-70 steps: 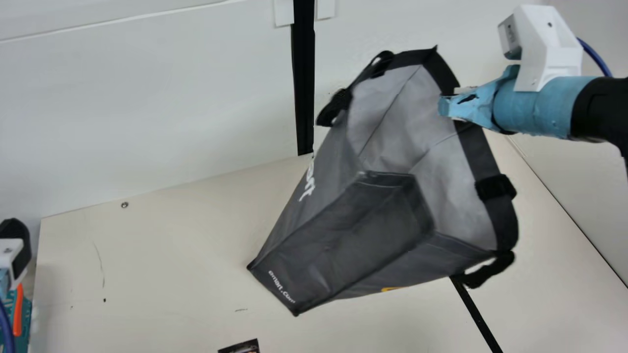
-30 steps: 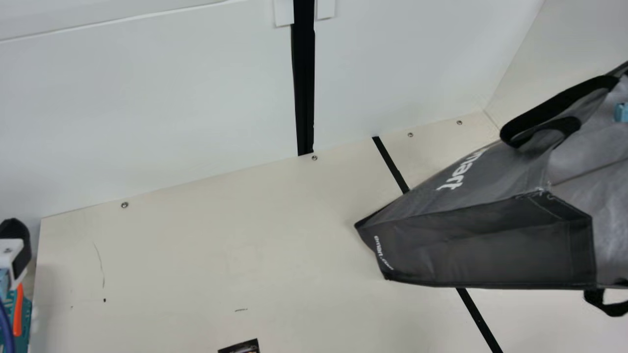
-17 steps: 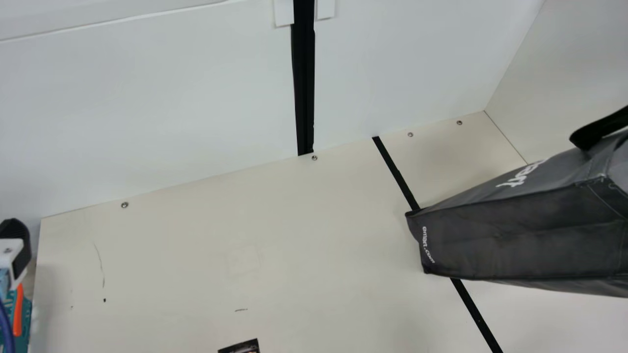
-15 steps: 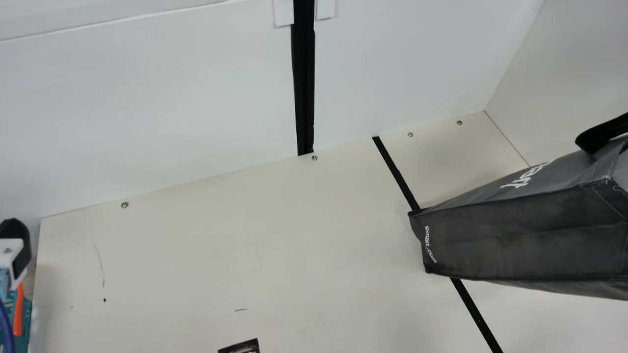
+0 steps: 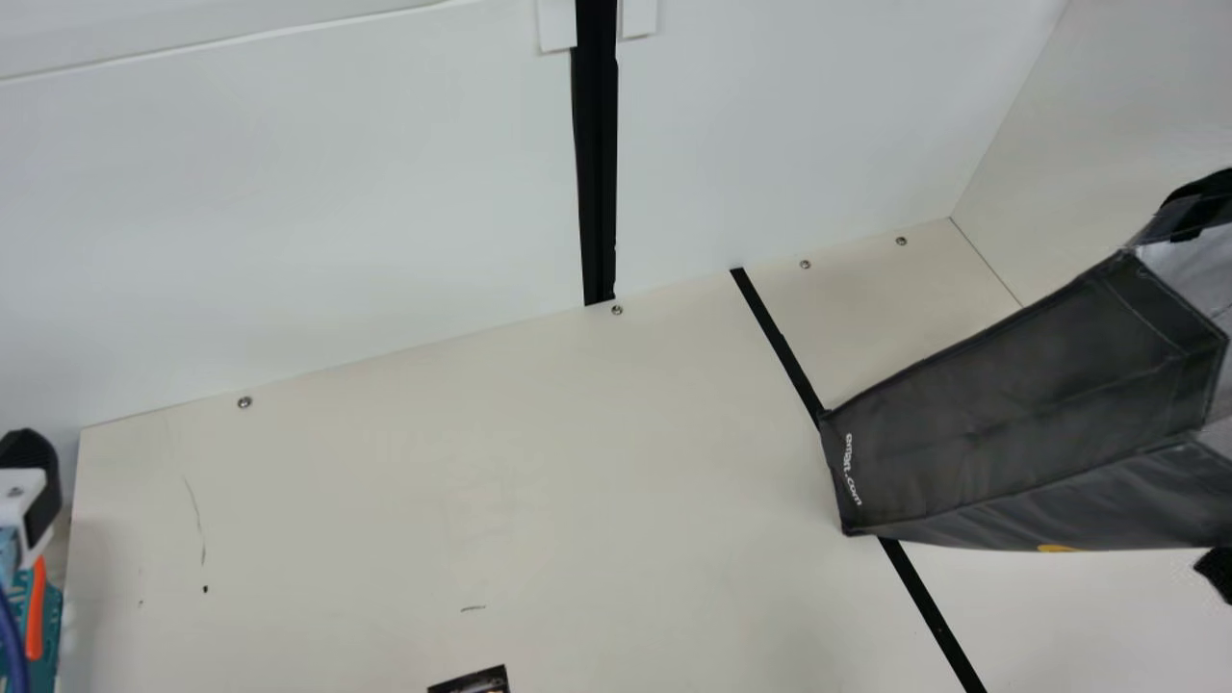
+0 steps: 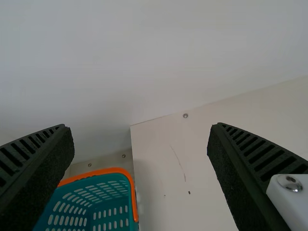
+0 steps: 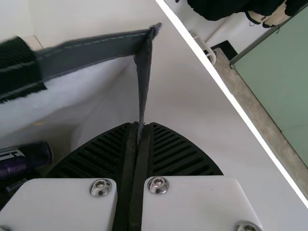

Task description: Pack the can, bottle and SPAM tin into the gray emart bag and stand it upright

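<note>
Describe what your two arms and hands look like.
My left hand has two black ribbed fingers, a white mount and silver screw; its arm shows light blue and a blue cable. My right hand has rounded black ribbed fingers, white plates and silver screws.

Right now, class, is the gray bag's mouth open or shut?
The bag is open: its pale lining shows, with a purple cylinder inside.
</note>
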`<state>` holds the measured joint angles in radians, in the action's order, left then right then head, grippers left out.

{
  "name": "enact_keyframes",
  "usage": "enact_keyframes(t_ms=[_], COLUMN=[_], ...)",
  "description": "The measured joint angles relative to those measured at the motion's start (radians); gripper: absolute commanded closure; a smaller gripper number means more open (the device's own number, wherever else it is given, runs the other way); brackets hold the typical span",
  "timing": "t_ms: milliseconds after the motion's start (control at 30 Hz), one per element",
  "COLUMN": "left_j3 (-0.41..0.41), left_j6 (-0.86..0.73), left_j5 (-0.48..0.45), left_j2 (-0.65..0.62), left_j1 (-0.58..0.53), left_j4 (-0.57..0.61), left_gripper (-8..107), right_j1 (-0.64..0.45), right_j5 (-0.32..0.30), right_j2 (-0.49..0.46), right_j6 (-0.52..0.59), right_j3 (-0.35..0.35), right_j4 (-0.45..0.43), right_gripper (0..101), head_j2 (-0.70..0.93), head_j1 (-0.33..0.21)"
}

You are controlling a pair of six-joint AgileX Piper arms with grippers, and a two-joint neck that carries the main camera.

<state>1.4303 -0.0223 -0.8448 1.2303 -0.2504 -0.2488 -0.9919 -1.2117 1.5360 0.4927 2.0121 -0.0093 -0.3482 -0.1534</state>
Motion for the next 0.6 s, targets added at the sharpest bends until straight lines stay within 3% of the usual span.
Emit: enact_keyframes(t_ms=[133,600], left_j3=[0.0,0.0], left_j6=[0.0,0.0], left_j5=[0.0,0.0], left_j2=[0.0,0.0], left_j1=[0.0,0.0], left_j4=[0.0,0.0], left_gripper=[9,9], right_j1=[0.017,0.073], right_j5=[0.002,-0.011], right_j2=[0.023,0.091], right_j6=[-0.015,-0.04], right_j3=[0.004,0.11], right_j4=[0.009,0.094], right_gripper=[101,55], head_j2=[0.0,0.0], head_j1=[0.0,0.0])
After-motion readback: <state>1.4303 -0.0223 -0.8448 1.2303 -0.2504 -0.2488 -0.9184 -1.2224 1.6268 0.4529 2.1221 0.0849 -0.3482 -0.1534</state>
